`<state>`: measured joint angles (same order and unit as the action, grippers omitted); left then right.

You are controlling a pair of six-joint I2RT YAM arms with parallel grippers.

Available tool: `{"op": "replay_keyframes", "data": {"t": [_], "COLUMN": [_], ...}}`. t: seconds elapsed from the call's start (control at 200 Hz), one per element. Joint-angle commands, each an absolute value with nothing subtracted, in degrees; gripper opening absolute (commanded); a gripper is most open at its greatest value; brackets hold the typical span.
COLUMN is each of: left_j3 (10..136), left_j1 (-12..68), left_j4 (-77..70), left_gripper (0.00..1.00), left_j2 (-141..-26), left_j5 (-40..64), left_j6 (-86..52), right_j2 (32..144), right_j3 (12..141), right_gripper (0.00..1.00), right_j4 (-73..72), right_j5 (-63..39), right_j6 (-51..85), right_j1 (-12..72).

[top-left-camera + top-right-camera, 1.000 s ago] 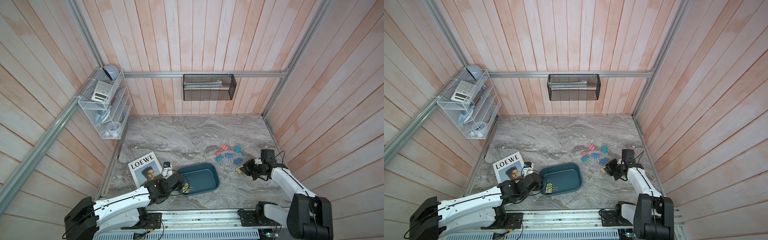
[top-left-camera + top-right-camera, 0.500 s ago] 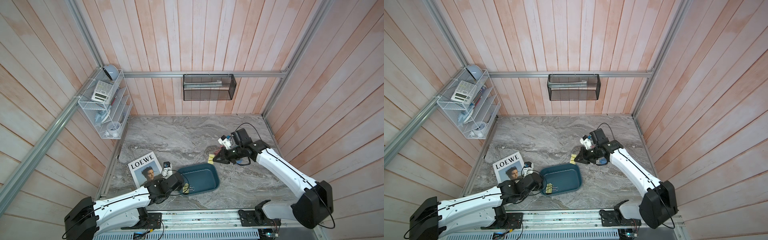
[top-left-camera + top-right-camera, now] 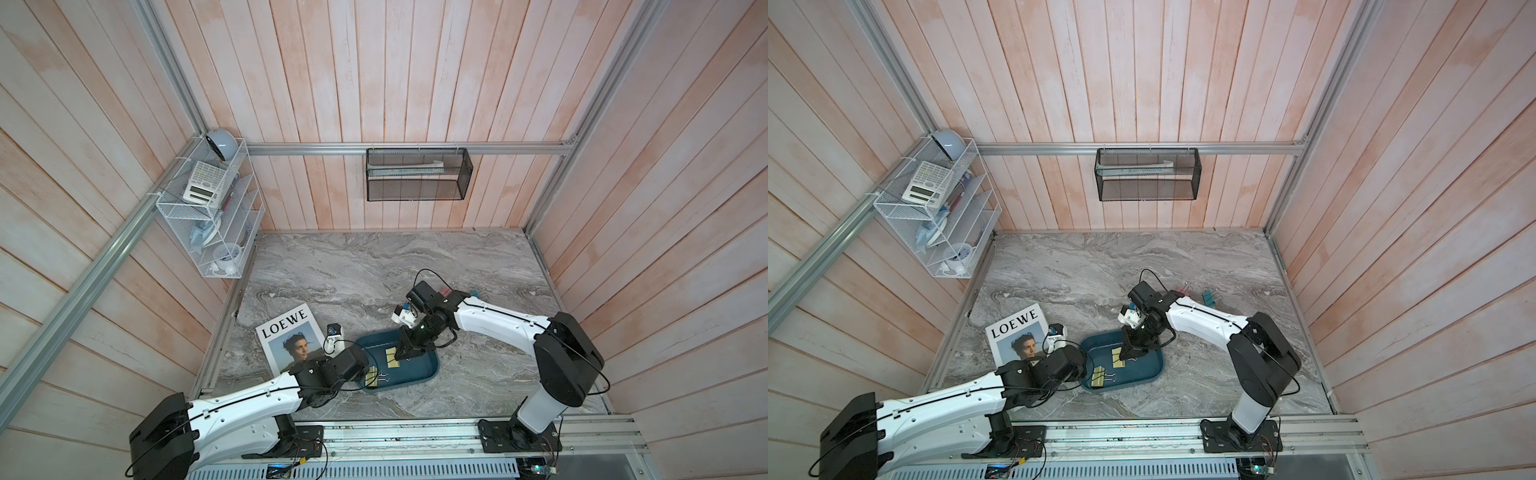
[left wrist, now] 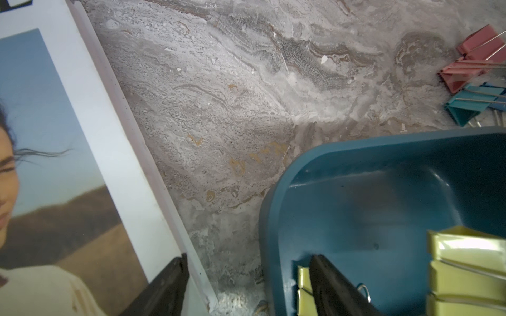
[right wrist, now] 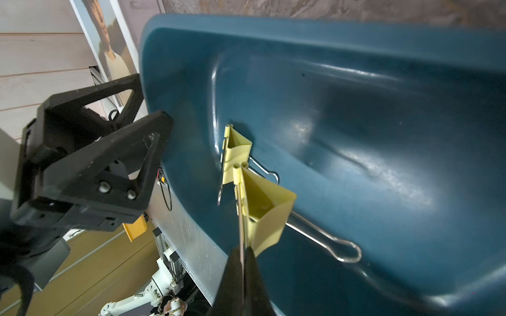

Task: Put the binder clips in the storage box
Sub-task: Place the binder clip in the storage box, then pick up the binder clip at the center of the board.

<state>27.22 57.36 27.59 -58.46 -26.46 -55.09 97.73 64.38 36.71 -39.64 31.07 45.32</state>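
Jaws of your right gripper [image 5: 242, 254], lower centre, pinch a yellow binder clip [image 5: 262, 208] over the storage box [image 5: 356, 109]; left gripper [image 4: 247, 261] gapes empty astride its rim.

R hand [image 5: 242, 255] pinching yellow clip [image 5: 264, 208] handle over teal box [image 5: 383, 123].

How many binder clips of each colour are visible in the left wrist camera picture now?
Yellow binder clips, folded metal with silver wire handles: 2
Pink binder clips: 2
Teal binder clip: 1
Blue binder clip, partly cut off at the picture edge: 1
Total: 6
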Motion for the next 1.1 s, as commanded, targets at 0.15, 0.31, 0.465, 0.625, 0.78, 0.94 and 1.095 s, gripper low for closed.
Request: {"op": "replay_keyframes", "data": {"t": [0.15, 0.31, 0.465, 0.625, 0.78, 0.94, 1.095], "left_j3": [27.8, 27.7, 27.8, 28.1, 28.4, 28.2, 28.4], "left_j1": [57.0, 57.0, 57.0, 57.0, 57.0, 57.0, 57.0], "left_j4": [28.6, 29.0, 29.2, 29.3, 29.8, 30.0, 30.2], "left_gripper": [0.76, 0.76, 0.77, 0.79, 0.79, 0.79, 0.80], "left_j2": [-58.6, -58.6, -58.4, -58.6, -58.7, -58.3, -58.2], "left_j5": [-27.6, -27.8, -27.9, -28.0, -28.2, -28.2, -28.2], "left_j6": [-55.0, -55.0, -55.2, -55.0, -54.9, -55.2, -55.2], "right_j2": [103.4, 104.8, 103.2, 97.1, 89.8, 82.2, 82.3], "right_j3": [65.5, 65.6, 66.7, 66.5, 66.0, 64.2, 55.8], "right_gripper": [0.00, 0.00, 0.25, 0.46, 0.50, 0.50, 0.49], "right_j4": [33.5, 32.6, 36.9, 40.0, 44.1, 48.1, 35.7], "right_j5": [-41.4, -42.2, -40.8, -40.5, -42.4, -39.2, -41.2], "right_j6": [32.6, 34.3, 32.0, 30.3, 27.8, 28.5, 39.8], "right_j1": [48.4, 50.1, 48.1, 42.6, 35.3, 19.4, 5.9]}}
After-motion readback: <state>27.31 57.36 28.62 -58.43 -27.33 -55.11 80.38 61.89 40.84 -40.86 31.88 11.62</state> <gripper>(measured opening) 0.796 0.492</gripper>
